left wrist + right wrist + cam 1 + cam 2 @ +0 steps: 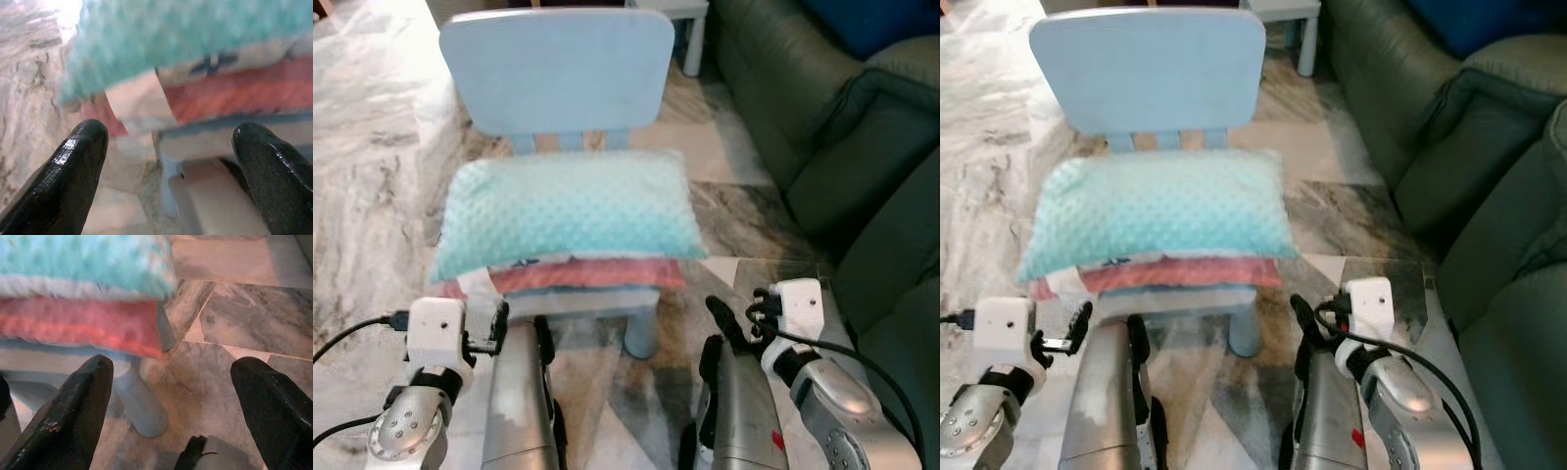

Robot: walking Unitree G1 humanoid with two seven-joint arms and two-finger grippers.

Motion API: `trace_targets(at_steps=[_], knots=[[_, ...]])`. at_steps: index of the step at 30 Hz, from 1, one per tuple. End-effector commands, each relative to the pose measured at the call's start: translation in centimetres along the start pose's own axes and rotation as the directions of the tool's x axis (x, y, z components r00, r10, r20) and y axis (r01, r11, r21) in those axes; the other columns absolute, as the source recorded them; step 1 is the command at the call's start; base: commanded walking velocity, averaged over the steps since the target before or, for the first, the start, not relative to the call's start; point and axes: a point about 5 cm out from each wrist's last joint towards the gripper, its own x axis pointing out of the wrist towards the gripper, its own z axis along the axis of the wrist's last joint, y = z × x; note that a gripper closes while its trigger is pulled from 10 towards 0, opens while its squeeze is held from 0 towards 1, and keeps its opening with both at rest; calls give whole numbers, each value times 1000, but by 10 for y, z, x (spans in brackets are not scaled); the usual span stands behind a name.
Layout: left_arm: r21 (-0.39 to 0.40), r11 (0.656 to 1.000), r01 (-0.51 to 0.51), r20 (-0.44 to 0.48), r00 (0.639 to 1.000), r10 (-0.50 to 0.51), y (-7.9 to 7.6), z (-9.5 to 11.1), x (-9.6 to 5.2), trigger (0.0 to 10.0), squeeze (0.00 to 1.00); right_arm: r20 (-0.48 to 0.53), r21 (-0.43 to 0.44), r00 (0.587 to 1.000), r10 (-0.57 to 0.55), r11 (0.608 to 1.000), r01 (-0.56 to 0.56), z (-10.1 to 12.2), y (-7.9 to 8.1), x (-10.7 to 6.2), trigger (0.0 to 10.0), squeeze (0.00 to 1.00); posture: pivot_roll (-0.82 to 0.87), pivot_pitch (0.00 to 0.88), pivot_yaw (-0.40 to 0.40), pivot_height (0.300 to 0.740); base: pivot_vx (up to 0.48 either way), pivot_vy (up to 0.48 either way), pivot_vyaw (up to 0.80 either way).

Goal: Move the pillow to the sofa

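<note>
One teal pillow (566, 212), one red cushion (592, 275) beneath, one blue chair (556, 69), one green sofa (822, 127).

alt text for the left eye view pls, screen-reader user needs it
A teal dotted pillow lies on top of a coral-pink cushion on a small light-blue chair, on a marble floor. A dark green sofa stands to the right. The left gripper and right gripper sit low, short of the chair's front edge.

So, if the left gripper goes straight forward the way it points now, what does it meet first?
Probably the front edge of the blue chair seat, just under the red cushion and teal pillow. The left gripper is open and aimed there, though depth is unclear.
</note>
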Motion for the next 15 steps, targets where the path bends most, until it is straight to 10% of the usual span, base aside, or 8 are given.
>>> trace_targets(at_steps=[1,15], knots=[[12,1000,-22,-14,1000,23,1,-4,-1,10000,0,-7,-9,1000,-6,1000,6,-3,-3,1,10000,0,26,232,-25,393,0,0,0],[71,956,-286,227,937,264,40,52,16,10000,0,121,-35,992,28,999,-24,35,-9,19,10000,0,35,211,-24,378,0,0,0]])
